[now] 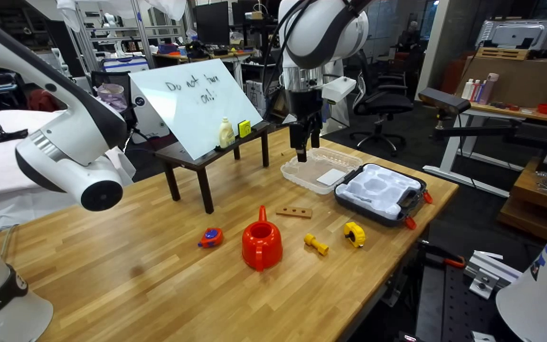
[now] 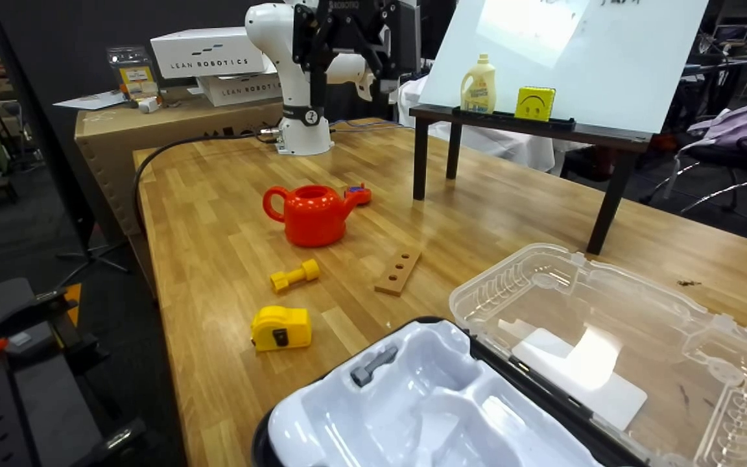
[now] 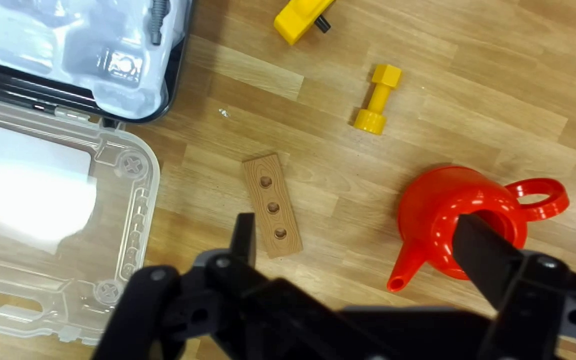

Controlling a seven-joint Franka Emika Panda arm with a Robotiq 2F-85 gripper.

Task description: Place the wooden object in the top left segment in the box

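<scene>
In an exterior view, the block (image 1: pixel 294 212) was seen flat on the desk (image 1: pixel 174 266), between the pot (image 1: pixel 270 244) and the box (image 1: pixel 377 186); the jaws were held high above the desk.

In an exterior view, the block (image 2: pixel 397 272) was shown near the bolt (image 2: pixel 294 275), well below the jaws, which were framed at the top edge.

In the wrist view, the jaws were spread wide and nothing was gripped. The block's long axis was set nearly square to their closing line. The block was placed ahead of them, off towards the jaw on that view's left; depth could not be judged. A sideways shift and a descent, with little wrist turn, were judged to be needed.
</scene>
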